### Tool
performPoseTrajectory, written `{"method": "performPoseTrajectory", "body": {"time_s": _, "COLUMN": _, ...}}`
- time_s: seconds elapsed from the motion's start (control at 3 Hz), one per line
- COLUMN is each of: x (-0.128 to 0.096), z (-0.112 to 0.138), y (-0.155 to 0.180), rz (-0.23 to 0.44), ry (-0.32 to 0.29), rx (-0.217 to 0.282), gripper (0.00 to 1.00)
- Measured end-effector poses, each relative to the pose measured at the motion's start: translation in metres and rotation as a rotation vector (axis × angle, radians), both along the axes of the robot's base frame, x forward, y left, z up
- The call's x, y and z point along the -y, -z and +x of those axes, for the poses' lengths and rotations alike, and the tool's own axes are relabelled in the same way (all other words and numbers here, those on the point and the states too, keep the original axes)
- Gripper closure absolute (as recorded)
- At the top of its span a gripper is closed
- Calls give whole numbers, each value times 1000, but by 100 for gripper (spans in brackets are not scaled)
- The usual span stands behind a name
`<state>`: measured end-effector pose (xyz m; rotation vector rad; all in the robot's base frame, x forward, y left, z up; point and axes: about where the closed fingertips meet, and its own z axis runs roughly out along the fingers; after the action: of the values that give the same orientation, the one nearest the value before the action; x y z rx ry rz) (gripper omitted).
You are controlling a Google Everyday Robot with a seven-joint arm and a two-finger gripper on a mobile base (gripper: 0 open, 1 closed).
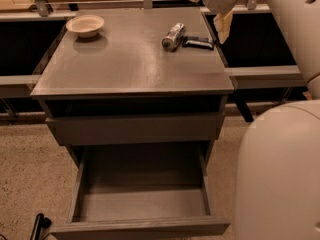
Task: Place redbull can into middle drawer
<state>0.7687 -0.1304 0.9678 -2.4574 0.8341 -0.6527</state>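
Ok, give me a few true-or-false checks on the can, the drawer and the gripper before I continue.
1. The redbull can lies on its side on the cabinet top. True.
2. The middle drawer is shut. False: it is pulled open.
3. The gripper holds the can. False: it is open, above the top's back right corner, apart from the can.
4. A dark packet lies beside the can. True.

Dim, warm light, with soft glare on the cabinet top and the jaws pale at upper right.
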Motion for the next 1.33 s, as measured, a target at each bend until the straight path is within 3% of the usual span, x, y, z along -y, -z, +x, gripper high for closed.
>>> {"method": "performPoseTrajectory", "body": {"time_s": 0.33, "x": -14, "z": 39, "y": 14, "rz": -100, "ry": -72, "rx": 64, "gripper": 0}}
{"method": "performPoseTrajectory", "body": {"time_s": 1.33, "x": -30, "z": 103, "y": 74, "rz": -225, "ry": -98, "rx": 66, "gripper": 2}}
